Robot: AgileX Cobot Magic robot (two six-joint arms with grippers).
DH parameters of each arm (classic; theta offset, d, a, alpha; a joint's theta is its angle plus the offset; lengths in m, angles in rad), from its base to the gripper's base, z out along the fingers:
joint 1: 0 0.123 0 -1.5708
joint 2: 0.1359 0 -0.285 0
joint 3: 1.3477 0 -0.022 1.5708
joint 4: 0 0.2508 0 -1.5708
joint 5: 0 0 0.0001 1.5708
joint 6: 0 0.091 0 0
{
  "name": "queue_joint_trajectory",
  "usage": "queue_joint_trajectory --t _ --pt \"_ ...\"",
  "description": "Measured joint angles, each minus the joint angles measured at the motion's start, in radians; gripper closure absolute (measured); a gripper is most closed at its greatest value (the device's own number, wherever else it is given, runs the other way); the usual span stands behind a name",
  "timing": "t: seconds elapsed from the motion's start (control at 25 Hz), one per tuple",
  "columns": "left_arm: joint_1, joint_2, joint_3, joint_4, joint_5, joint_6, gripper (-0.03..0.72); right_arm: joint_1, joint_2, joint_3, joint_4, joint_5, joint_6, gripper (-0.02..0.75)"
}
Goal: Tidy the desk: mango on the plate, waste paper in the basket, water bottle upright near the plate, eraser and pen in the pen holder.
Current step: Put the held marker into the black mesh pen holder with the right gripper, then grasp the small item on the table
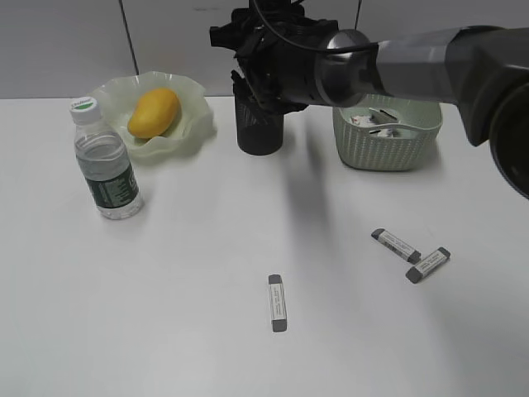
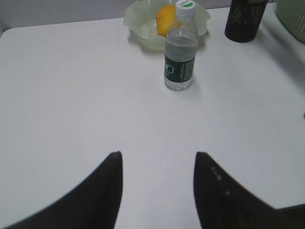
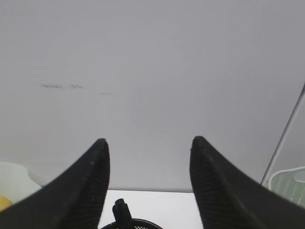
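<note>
While the right gripper [image 3: 148,148] hangs wide apart above the pen holder [image 1: 259,126], the left gripper [image 2: 157,160] hovers spread over the table [image 2: 71,95].

Both tools [image 2: 157,167] [image 3: 148,157] apparently spread wide, empty

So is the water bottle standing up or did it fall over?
Standing up. The water bottle sits on its base on the desk, white cap on top, beside the plate holding the mango.
</note>
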Motion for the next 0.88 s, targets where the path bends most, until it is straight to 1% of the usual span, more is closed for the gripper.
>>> queue_joint_trajectory --t 0.08,0.12,0.2,0.32,0.36,0.4,0.48,0.52,0.6,0.64,0.68,0.76,0.88 --pt "0.000 0.000 0.000 0.011 0.000 0.000 0.316 0.000 -0.006 0.000 0.009 0.000 -0.003 0.293" --pt "0.000 0.000 0.000 0.000 0.000 0.000 0.316 0.002 -0.013 0.000 0.037 -0.002 -0.011 0.293" --pt "0.000 0.000 0.000 0.000 0.000 0.000 0.316 0.005 -0.044 0.000 0.113 -0.021 -0.065 0.305" --pt "0.000 0.000 0.000 0.000 0.000 0.000 0.316 0.008 -0.099 0.000 0.254 -0.054 -0.259 0.347" --pt "0.000 0.000 0.000 0.011 0.000 0.000 0.316 0.008 -0.119 0.000 0.312 -0.056 -0.331 0.358" --pt "0.000 0.000 0.000 0.000 0.000 0.000 0.316 0.008 -0.136 0.000 0.378 -0.055 -0.424 0.365" --pt "0.000 0.000 0.000 0.011 0.000 0.000 0.316 0.008 -0.177 0.000 0.511 -0.030 -0.601 0.370" --pt "0.000 0.000 0.000 0.000 0.000 0.000 0.316 0.008 -0.194 0.000 0.583 -0.017 -0.700 0.372" --pt "0.000 0.000 0.000 0.011 0.000 0.000 0.316 0.007 -0.236 0.000 0.702 0.038 -0.876 0.374" --pt "0.000 0.000 0.000 0.000 0.000 0.000 0.316 0.004 -0.254 0.000 0.764 0.065 -0.941 0.374" --pt "0.000 0.000 0.000 0.011 0.000 0.000 0.318 -0.002 -0.277 0.000 0.831 0.095 -1.016 0.374" --pt "0.000 0.000 0.000 0.000 0.000 0.000 0.321 -0.016 -0.322 0.000 0.967 0.148 -1.139 0.374" --pt "0.000 0.000 0.000 0.011 0.000 0.000 0.323 -0.065 -0.378 0.000 1.196 0.223 -1.321 0.374"
